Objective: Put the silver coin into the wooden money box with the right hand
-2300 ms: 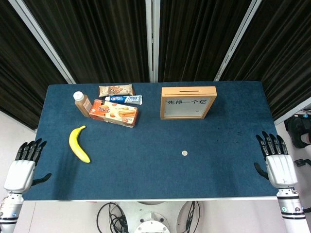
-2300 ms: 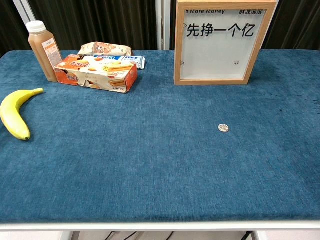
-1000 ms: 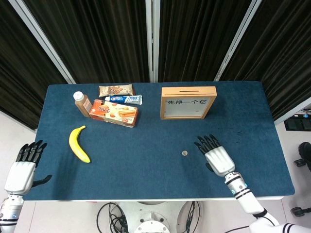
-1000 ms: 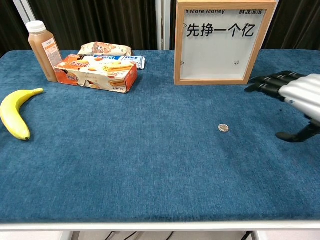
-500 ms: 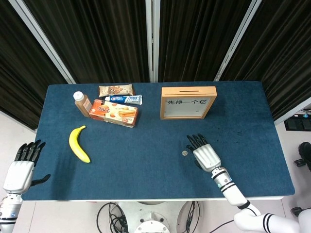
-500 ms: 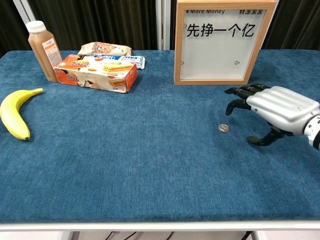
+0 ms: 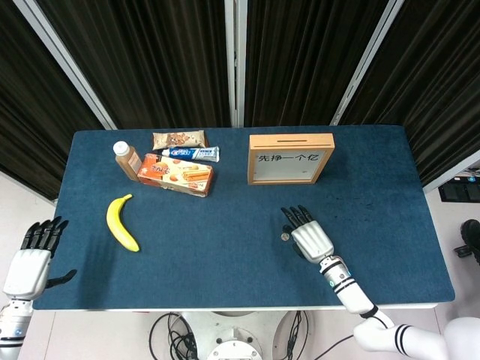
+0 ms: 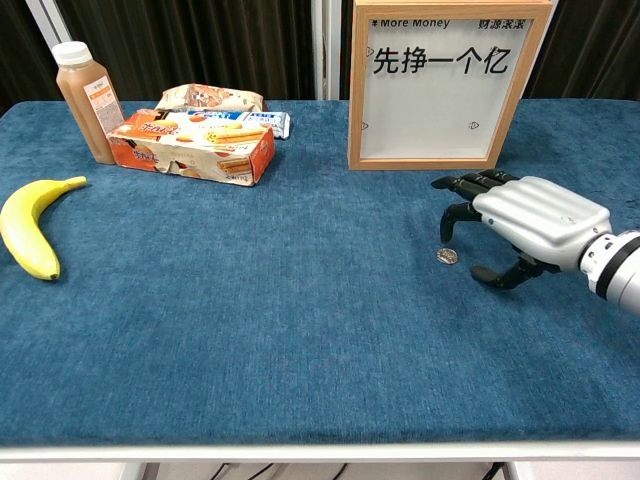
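Your left hand (image 7: 30,259) hangs off the table's near left corner, fingers spread, holding nothing. Your right hand (image 8: 520,225) rests released just beside the silver coin (image 8: 447,256), which lies flat on the blue table (image 8: 300,330). Beyond them, the wooden money box (image 8: 447,85) stands upright.
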You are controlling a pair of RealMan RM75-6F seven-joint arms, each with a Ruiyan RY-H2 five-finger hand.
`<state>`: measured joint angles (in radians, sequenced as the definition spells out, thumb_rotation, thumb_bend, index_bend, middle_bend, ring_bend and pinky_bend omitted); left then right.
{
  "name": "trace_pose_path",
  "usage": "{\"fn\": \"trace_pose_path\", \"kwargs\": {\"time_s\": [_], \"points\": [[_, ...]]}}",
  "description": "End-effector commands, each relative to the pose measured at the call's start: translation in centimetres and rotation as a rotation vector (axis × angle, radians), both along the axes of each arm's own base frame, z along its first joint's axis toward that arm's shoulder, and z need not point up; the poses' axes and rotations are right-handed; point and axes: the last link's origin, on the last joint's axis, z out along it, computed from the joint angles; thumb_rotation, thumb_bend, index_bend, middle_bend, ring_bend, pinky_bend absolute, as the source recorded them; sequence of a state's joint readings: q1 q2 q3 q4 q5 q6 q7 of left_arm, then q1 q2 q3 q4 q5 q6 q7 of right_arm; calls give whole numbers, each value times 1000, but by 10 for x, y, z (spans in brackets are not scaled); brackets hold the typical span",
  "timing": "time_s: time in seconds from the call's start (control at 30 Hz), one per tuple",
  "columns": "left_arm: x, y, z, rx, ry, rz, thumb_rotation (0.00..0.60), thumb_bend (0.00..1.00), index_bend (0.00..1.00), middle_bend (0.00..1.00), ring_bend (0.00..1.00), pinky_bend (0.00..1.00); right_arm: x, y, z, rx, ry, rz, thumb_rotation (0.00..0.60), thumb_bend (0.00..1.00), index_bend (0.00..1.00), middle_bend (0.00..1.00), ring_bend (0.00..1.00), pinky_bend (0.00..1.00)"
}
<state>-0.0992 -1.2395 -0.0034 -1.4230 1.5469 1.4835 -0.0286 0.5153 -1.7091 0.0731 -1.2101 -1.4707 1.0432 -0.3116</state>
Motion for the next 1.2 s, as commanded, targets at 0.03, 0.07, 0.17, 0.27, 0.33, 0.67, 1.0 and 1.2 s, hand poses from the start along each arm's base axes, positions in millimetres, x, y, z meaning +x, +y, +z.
{"fn": "trace_pose_path", "kwargs": {"time_s": [0.03,0.07,0.17,0.27,0.33,0.67,1.0,1.2], "points": [[0,0,0,0,1,2,600,118,27,0,0,0,1,-1,-3,4,-4,1,600,317,373,14,0,0],[-1,0,0,0,1,3,600,119,27,0,0,0,1,-1,-3,4,-4,0,600,318,374,15,0,0],[-1,-1,1,1,1,4,600,119,27,0,0,0,1,-2,-5,6,-5,-2,600,318,374,15,0,0],[-1,0,1,2,1,3,600,119,27,0,0,0,1,-2,-7,7,-8,-4,600,318,375,15,0,0],[-1,0,1,1,0,2,600,119,27,0,0,0,2,-2,-8,9,-9,-4,600,319,378,15,0,0],[-2,0,0,-1,0,5,600,119,26,0,0,0,0,-3,-11,9,-1,-16,600,319,399,15,0,0],[-4,0,-1,-6,-2,8,600,119,26,0,0,0,1,-5,-11,4,-4,-15,600,324,450,20,0,0],[-4,0,-1,-12,-4,5,600,121,27,0,0,0,1,-5,-13,-1,1,-15,600,327,492,21,0,0]]}}
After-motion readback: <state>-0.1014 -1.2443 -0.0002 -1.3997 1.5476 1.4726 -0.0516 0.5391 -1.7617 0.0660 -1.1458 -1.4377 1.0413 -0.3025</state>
